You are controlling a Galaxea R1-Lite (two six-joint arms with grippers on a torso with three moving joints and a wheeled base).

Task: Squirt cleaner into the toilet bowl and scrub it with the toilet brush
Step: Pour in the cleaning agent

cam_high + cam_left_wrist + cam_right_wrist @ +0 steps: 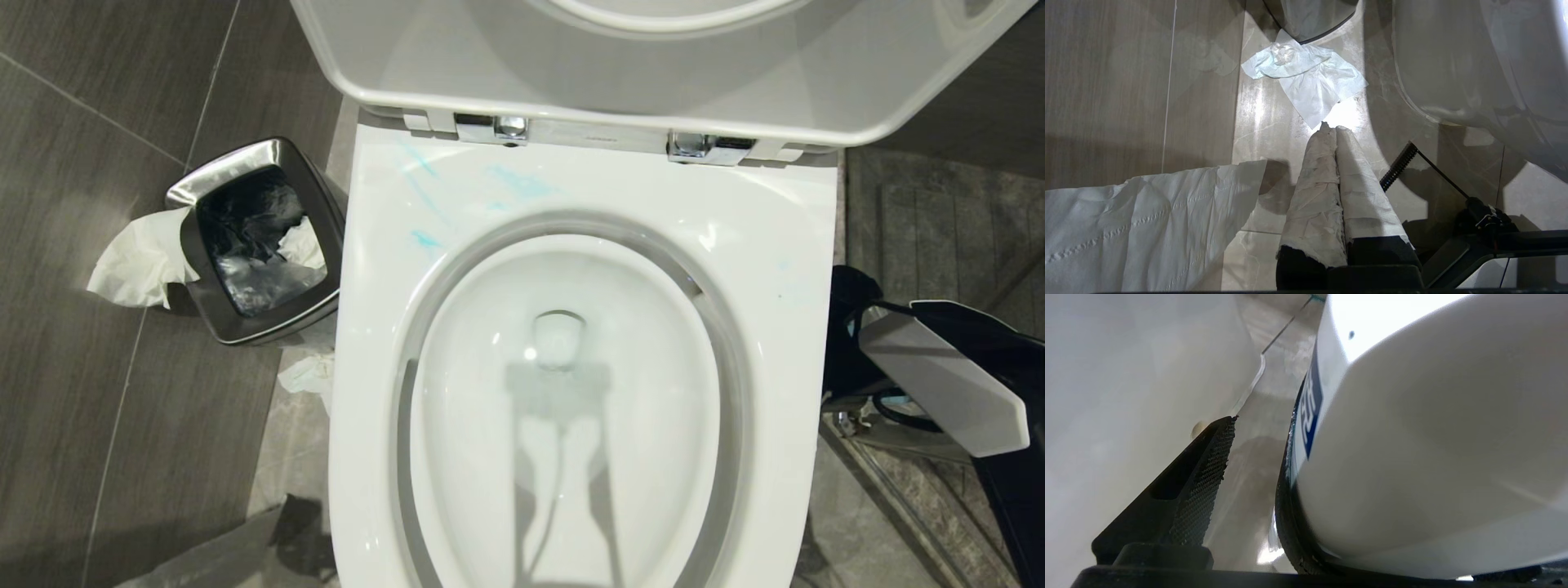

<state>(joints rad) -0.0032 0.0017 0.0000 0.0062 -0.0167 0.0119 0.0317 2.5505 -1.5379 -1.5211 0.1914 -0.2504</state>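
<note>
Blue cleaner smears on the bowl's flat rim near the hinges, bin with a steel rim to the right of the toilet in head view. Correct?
Not quite. The bin stands to the left of the toilet bowl in the head view, not the right. The blue cleaner smears do lie on the flat rim near the hinges.

Grey floor tiles (pixel 98 245), glossy.

The toilet bowl (pixel 784 269) is glossy white with chrome hinges (pixel 492 127); pale turquoise cleaner (pixel 522 184) smears its far-left rim. The bin (pixel 189 189) on the left is steel-rimmed with a black liner, white tissue (pixel 135 263) beside it. The floor (pixel 73 392) is grey-brown.
</note>
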